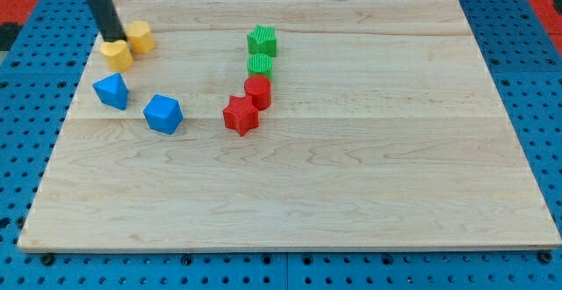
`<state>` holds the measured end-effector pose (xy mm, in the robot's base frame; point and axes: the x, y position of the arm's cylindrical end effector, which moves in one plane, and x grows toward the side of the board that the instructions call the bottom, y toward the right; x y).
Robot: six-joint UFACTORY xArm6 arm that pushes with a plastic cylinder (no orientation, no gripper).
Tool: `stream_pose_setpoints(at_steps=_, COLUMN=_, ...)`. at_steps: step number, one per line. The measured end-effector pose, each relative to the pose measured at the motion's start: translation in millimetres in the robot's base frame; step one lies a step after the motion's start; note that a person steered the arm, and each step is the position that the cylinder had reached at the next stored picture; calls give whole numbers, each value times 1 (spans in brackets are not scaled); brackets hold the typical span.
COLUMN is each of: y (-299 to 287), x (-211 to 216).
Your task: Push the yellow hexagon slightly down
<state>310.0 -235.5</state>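
Observation:
The yellow hexagon sits near the board's top left corner. A second yellow block, heart-like in shape, lies just below and to its left, touching it or nearly so. My tip stands at the upper edge of the heart-like block, immediately left of the hexagon. The dark rod rises from the tip toward the view's top left.
A blue triangle and a blue cube lie below the yellow blocks. A column at mid-board holds a green star, green circle, red circle and red star. The wooden board rests on a blue surface.

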Motion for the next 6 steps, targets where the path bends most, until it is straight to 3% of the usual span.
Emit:
stream_pose_setpoints(at_steps=2, y=0, x=24)
stream_pose_setpoints(at_steps=4, y=-46, x=-26)
stream_pose_setpoints(at_steps=5, y=-6, x=-67)
stream_pose_setpoints(at_steps=6, y=45, x=-69)
